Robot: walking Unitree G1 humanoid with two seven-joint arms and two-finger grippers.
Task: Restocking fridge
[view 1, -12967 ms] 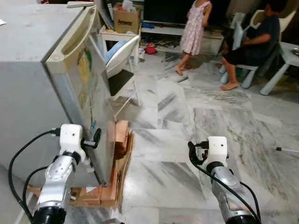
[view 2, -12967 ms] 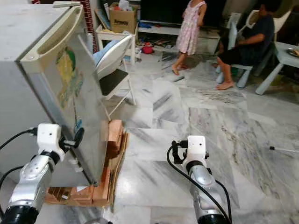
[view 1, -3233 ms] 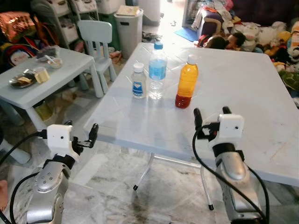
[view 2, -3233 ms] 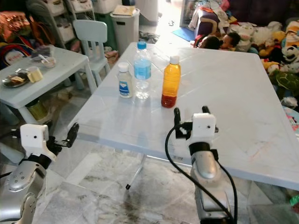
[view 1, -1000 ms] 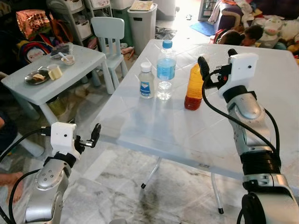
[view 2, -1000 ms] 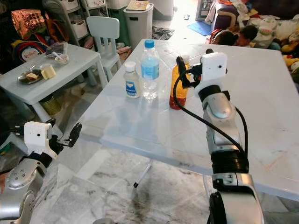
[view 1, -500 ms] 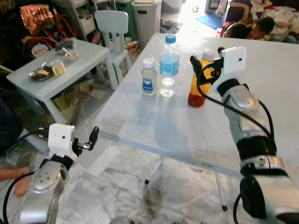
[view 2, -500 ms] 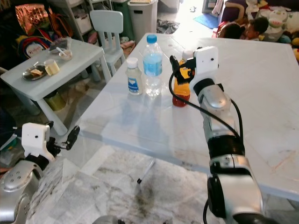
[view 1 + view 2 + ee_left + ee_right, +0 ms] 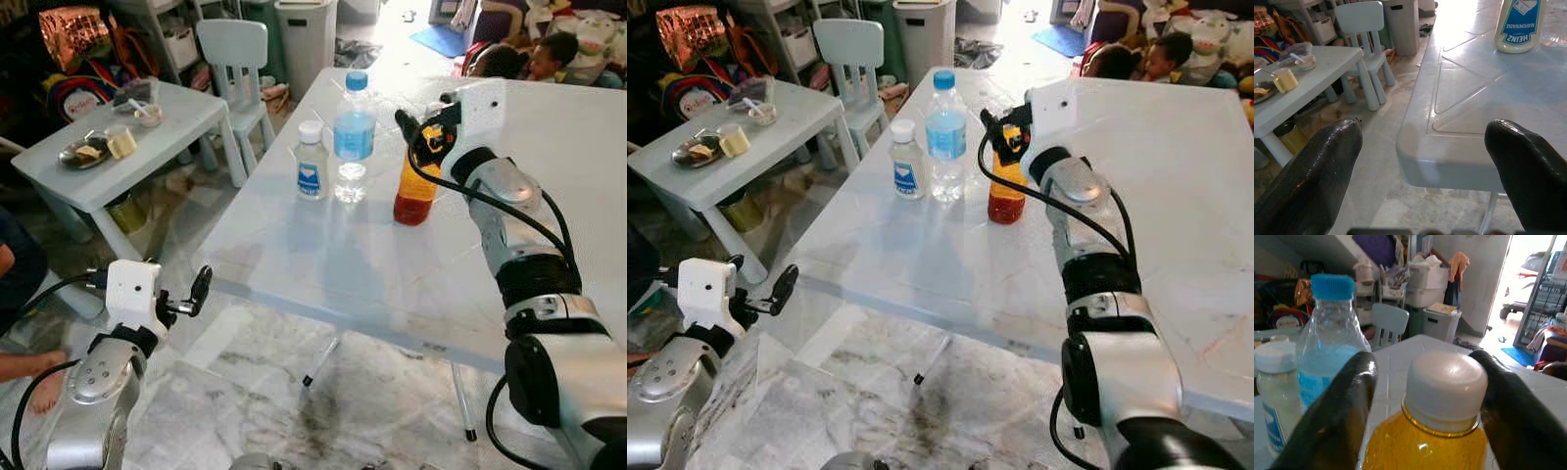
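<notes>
Your right gripper has its fingers apart around the orange bottle's neck; it looks full, heavy and slick, so grip below the cap.

Three bottles stand in a row on the counter, near its left edge. Taking the juice bottle as the mark: the water bottle stands to its left, and the mayonnaise bottle left again, just beside the water bottle. The right gripper is at the juice bottle's cap, one finger on either side of it. The left gripper hangs well to the bottle's left and nearer the robot, just off the counter's edge. A small table and a chair stand on the floor further left.
</notes>
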